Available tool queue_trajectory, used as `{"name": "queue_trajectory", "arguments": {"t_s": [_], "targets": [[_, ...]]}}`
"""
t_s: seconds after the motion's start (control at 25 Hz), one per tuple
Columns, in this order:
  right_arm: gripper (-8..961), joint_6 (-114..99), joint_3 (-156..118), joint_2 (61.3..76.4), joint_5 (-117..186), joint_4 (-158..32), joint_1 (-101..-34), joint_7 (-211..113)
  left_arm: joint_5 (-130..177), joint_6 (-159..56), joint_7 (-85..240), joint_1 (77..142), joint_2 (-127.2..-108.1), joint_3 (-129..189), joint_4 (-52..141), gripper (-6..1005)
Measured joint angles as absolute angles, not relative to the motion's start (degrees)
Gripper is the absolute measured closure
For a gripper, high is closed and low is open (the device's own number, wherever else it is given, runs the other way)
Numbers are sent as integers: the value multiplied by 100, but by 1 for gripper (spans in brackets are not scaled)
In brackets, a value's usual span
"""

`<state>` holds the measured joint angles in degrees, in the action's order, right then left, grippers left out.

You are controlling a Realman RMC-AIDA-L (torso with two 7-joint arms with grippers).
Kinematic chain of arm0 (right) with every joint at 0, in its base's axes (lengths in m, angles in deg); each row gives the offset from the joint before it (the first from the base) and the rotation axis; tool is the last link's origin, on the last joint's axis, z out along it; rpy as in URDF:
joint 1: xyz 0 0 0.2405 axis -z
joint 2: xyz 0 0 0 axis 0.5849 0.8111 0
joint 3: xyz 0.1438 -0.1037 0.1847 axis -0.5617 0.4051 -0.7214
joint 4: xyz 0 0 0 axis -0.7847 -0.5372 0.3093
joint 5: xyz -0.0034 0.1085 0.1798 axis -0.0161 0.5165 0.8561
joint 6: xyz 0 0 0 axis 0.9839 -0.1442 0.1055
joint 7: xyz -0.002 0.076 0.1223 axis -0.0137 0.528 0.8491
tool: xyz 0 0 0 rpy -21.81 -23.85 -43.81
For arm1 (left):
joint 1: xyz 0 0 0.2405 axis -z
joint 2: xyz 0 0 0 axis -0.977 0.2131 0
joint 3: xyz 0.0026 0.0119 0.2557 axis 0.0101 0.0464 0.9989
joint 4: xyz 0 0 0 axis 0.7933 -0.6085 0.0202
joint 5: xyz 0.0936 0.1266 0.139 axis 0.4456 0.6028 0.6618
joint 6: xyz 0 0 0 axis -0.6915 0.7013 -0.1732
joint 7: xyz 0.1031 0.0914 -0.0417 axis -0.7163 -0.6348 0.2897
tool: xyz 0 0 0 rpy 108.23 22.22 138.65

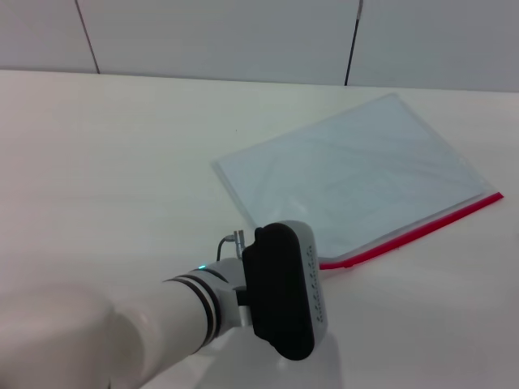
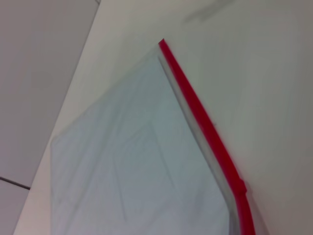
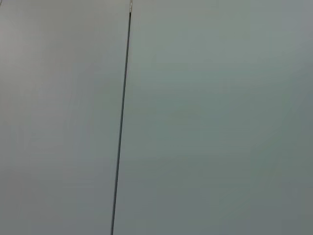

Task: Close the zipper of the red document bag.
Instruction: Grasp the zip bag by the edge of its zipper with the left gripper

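The red document bag (image 1: 357, 174) lies flat on the white table, a translucent pale blue pouch set at an angle right of centre. Its zipper (image 1: 422, 229), a thin red strip, runs along the pouch's near long edge from the near-left corner to the far right corner. The left wrist view shows the bag (image 2: 132, 166) and the zipper (image 2: 200, 117) from close up. My left gripper (image 1: 282, 288) hovers at the near-left corner of the bag, its black housing hiding the fingers and that end of the strip. The right gripper is out of view.
The table (image 1: 122, 162) stretches wide to the left and beyond the bag. A pale panelled wall (image 1: 219, 36) with dark seams stands behind it. The right wrist view shows only a grey panel with a dark seam (image 3: 121, 122).
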<state>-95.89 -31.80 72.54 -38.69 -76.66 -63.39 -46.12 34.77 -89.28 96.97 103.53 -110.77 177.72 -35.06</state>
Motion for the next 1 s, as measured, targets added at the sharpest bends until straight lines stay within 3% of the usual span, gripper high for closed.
{"name": "queue_trajectory", "arguments": {"t_s": [0.36, 0.92, 1.0], "targets": [[61, -9599, -3180, 7254, -3884, -7666, -6341, -4612, 3875, -7929, 9707, 10182, -11109, 17412, -3078, 488], [61, -9608, -3180, 7254, -3890, -7666, -6335, -4612, 3869, -7237, 9719, 10117, -11306, 17042, -2433, 491], [61, -9608, -3181, 7254, -3890, -7666, -6332, -4612, 3878, -7232, 9719, 10113, -11312, 17036, -2426, 546]]}}
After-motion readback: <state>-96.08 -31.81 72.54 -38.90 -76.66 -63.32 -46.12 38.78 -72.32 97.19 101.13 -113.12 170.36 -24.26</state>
